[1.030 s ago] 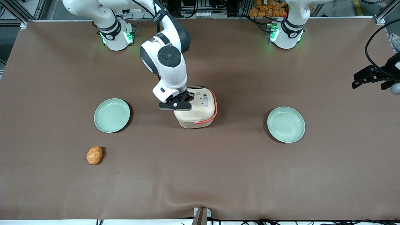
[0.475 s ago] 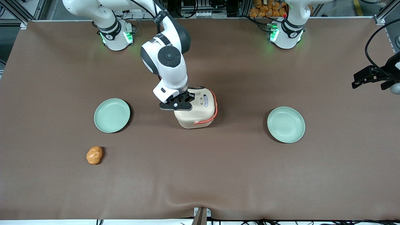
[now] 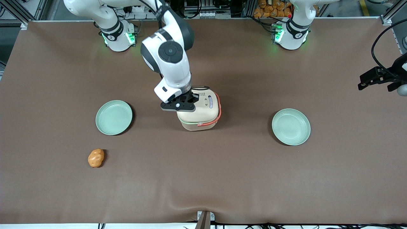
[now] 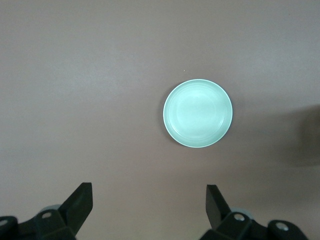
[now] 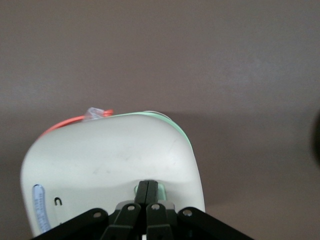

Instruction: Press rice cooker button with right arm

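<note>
The cream rice cooker [image 3: 203, 115] stands at the table's middle, its orange-red handle [image 3: 218, 109] along the side toward the parked arm. A thin pale green rim line [image 3: 190, 122] shows under the lid. My right arm's black gripper [image 3: 186, 102] sits on the lid's edge toward the working arm's end. In the right wrist view the gripper [image 5: 148, 186] is shut, fingertips together and resting on the pale green button [image 5: 163, 192] of the cream lid [image 5: 115, 155]. The button is hidden under the gripper in the front view.
A mint-green plate [image 3: 113, 117] lies toward the working arm's end and another [image 3: 291, 126] toward the parked arm's end; the latter also shows in the left wrist view [image 4: 198, 113]. An orange lumpy food item [image 3: 95, 158] lies nearer the front camera than the first plate.
The lid has lifted slightly: a pale green rim line now shows under it. The right arm's wrist has shifted a little, with the shut gripper still on the lid.
</note>
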You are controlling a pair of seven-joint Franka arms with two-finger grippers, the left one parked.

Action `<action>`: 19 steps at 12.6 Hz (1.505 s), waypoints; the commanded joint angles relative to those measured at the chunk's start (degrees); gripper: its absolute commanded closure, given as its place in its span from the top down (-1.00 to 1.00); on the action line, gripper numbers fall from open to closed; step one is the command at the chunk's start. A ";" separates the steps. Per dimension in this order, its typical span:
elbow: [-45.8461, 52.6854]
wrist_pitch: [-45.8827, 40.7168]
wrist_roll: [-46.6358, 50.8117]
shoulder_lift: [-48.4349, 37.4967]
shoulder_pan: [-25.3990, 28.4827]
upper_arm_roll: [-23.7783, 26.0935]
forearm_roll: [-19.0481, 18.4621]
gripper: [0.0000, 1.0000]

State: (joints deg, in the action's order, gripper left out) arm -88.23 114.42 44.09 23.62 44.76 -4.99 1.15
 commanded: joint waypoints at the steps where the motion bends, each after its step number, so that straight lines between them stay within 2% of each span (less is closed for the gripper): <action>1: 9.00 -10.48 0.38 -1.30 -1.41 -0.55 1.05 -1.00; 3: 14.82 -17.88 -1.80 -1.82 -5.36 -0.55 4.02 -0.99; 4: 15.97 -20.26 -5.38 -3.04 -7.21 -0.63 5.43 -0.56; 5: 15.98 -21.94 -8.55 -4.88 -8.53 -0.63 5.62 0.01; 6: 15.90 -22.74 -10.06 -7.08 -9.50 -0.89 5.36 0.99; 12: 15.28 -34.60 -21.57 -15.79 -17.23 -1.60 4.22 1.00; 15: 12.48 -35.40 -31.15 -18.60 -22.33 -1.51 3.07 1.00; 19: 5.11 -33.48 -37.74 -23.69 -26.99 -1.51 0.88 1.00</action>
State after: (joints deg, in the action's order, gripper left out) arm -76.73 78.83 9.57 4.77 19.94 -7.44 3.25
